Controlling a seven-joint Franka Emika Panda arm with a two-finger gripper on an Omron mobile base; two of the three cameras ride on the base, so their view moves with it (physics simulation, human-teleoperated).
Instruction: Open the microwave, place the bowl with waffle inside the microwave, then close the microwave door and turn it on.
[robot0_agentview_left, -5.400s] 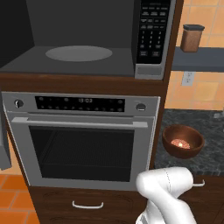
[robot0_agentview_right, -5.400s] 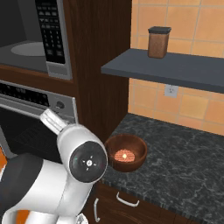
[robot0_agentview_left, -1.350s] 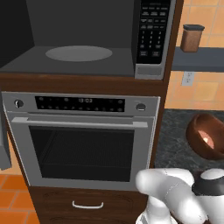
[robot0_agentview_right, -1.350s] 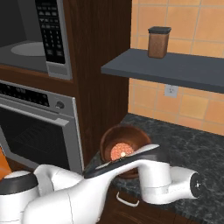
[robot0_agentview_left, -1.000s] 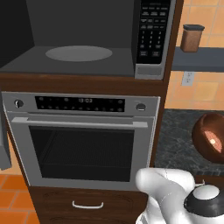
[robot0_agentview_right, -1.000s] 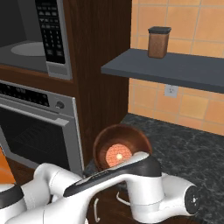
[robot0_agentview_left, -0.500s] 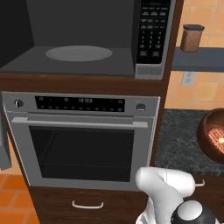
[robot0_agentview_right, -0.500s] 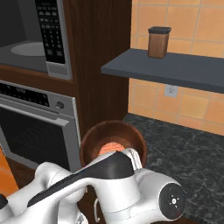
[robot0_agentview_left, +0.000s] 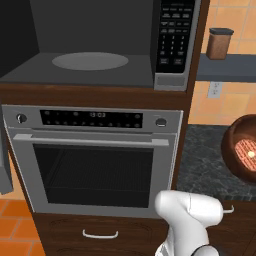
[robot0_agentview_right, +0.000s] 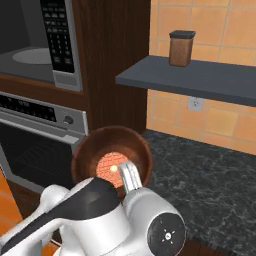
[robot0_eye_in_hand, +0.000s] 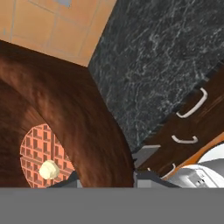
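While tilted, bowl (robot0_agentview_right: 112, 160) holds waffle (robot0_agentview_right: 111, 169) | end effector (robot0_agentview_right: 127, 176) clamps its rim

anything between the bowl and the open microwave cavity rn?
Only the wood trim under the microwave and the oven's top control panel, seen in the right base view. The bowl is tipped in the claw, off the counter.

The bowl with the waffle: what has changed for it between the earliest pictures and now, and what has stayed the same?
The bowl with waffle stood upright on the dark counter earlier. Now the gripper, shut on its rim, holds it lifted off the counter and tipped so its opening faces the cameras; the waffle remains inside. The microwave remains open and empty, and the canister stays on the shelf.
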